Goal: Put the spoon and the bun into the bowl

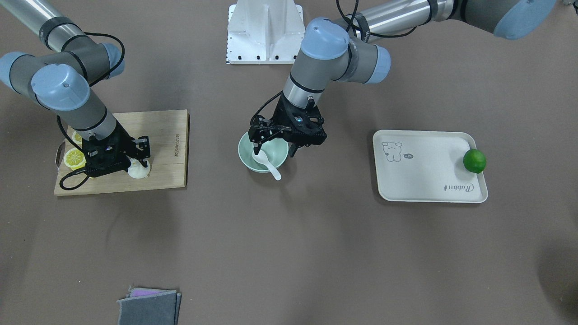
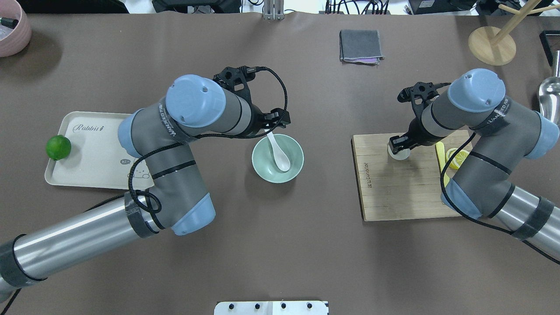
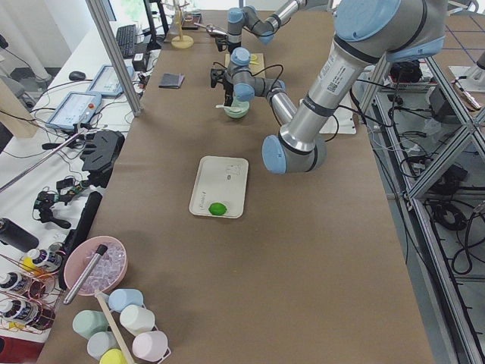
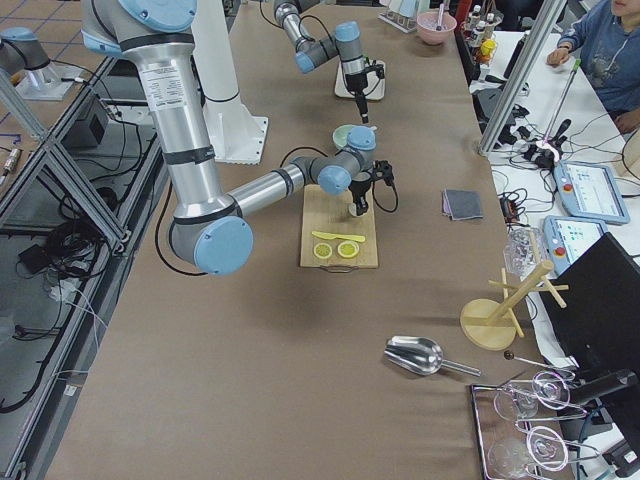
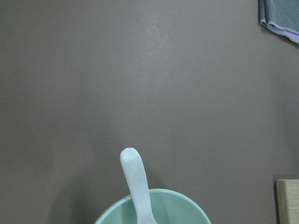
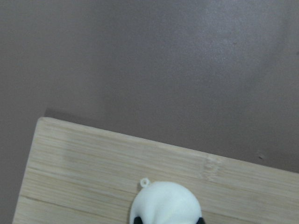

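The pale mint-green bowl (image 1: 244, 159) (image 2: 262, 169) stands mid-table. The white spoon (image 1: 270, 166) (image 2: 280, 156) lies in it, scoop down, with its handle over the rim. The left wrist view shows the spoon's handle (image 5: 135, 179) and the bowl's rim (image 5: 174, 201). My left gripper (image 1: 273, 152) hovers just over the bowl, open and apart from the spoon. The white bun (image 1: 138, 171) (image 2: 400, 155) (image 6: 166, 203) rests on the wooden cutting board (image 1: 158, 131) (image 2: 393, 188). My right gripper (image 1: 137, 164) (image 2: 398, 148) is down over the bun, its dark pads against both sides.
Lemon slices (image 1: 74, 158) and a yellow knife (image 2: 440, 154) lie on the board under my right arm. A cream tray (image 1: 424, 178) holds a green lime (image 1: 474, 160). A folded grey cloth (image 2: 359, 45), a pink bowl (image 2: 13, 30), a wooden stand (image 2: 492, 43) and a metal scoop (image 2: 551, 96) line the far side.
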Controlling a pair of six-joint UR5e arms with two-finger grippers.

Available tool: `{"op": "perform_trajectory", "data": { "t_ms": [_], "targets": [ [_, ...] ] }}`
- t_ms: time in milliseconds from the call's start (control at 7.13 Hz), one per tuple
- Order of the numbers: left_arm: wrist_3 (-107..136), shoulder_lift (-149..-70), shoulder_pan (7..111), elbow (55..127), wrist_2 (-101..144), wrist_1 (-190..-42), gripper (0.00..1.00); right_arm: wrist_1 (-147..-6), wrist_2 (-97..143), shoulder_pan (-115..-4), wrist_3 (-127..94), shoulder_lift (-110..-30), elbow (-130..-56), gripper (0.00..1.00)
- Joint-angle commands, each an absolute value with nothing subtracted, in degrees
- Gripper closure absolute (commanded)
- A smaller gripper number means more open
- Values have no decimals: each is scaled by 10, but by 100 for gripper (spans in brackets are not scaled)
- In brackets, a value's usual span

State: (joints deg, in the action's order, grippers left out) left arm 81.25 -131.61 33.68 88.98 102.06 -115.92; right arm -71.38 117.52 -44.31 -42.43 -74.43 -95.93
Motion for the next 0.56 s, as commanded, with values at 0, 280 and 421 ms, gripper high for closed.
{"op": "perform_trajectory", "data": {
  "t_ms": [0, 280, 421],
  "targets": [
    [807, -1253, 424, 949, 1082, -1156, 2, -718, 1177, -443, -460, -744, -987, 100],
    [729, -1140, 551, 1015, 1193, -1152, 2, -721, 1177, -432, -550, -680, -1006, 100],
    [637, -1091, 592, 1025, 1218, -1153, 2, -722, 1149, -392, -637, -616, -999, 100]
  ]
}}
